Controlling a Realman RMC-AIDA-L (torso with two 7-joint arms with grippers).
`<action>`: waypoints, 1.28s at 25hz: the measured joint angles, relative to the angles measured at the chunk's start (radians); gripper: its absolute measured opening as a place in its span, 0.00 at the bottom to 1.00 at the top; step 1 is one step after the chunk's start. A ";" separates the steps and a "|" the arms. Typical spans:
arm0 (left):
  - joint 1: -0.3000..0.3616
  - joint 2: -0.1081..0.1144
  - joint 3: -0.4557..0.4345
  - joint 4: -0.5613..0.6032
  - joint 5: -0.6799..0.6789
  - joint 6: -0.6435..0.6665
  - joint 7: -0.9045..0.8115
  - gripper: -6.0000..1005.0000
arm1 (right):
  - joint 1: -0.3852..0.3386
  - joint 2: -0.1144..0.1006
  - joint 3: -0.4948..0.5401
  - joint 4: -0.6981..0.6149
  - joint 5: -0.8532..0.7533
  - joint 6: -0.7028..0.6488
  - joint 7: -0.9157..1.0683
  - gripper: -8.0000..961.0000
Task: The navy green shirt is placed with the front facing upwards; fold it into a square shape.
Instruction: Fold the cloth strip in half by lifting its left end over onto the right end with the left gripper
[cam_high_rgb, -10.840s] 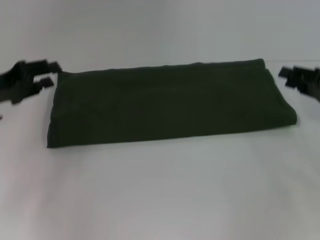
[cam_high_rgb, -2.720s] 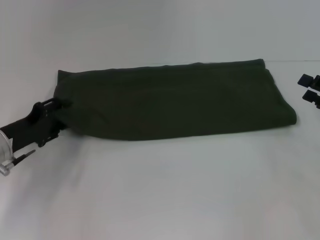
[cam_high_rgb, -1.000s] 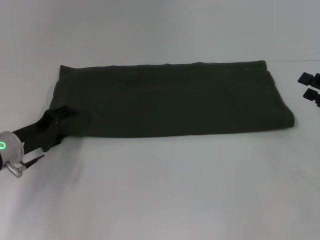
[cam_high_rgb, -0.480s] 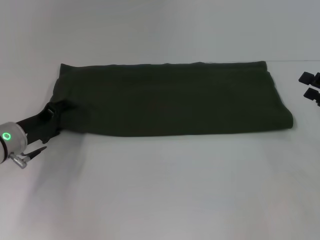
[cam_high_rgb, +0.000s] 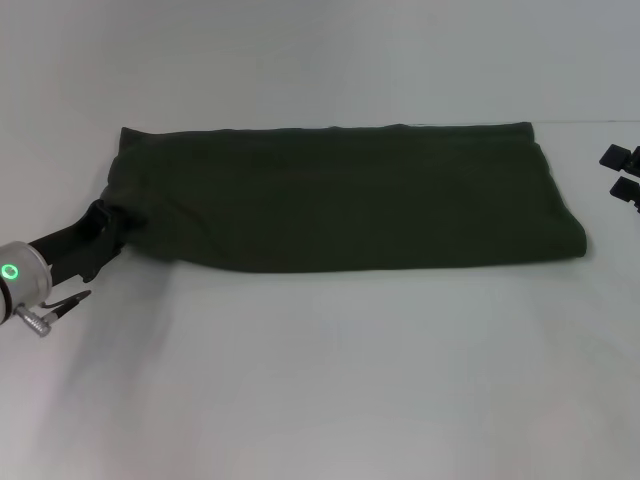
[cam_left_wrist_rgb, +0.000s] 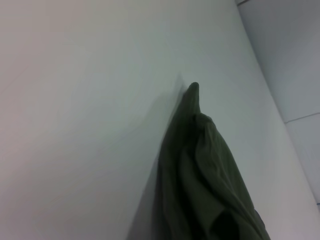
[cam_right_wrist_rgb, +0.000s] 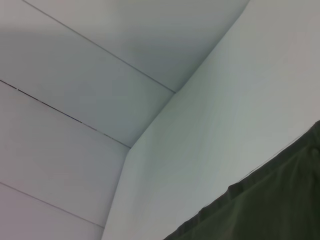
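Note:
The navy green shirt (cam_high_rgb: 340, 195) lies across the white table (cam_high_rgb: 330, 380) as a long, plain dark green band, several layers thick. My left gripper (cam_high_rgb: 108, 222) is at its near left corner, closing on the cloth there. In the left wrist view the shirt (cam_left_wrist_rgb: 200, 170) bunches up toward the camera. At the table's far right edge my right gripper (cam_high_rgb: 622, 172) rests open, apart from the shirt. The right wrist view shows the shirt's edge, the table and the wall.
A pale wall (cam_high_rgb: 320, 50) rises behind the table. White table surface stretches in front of the shirt down to the near edge.
My left gripper has moved down to the shirt's near left corner. The right gripper has shifted a little sideways and opened wider.

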 joint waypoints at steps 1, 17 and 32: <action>0.001 0.000 -0.001 0.002 0.000 0.004 0.002 0.31 | 0.000 0.000 0.001 0.000 0.000 0.000 0.000 0.77; 0.139 0.002 -0.029 0.157 -0.029 0.112 0.039 0.01 | -0.013 -0.016 0.005 0.004 -0.012 0.006 0.001 0.77; 0.172 0.030 -0.183 0.189 0.080 0.116 0.045 0.01 | -0.014 -0.017 -0.003 0.022 -0.013 0.039 0.001 0.77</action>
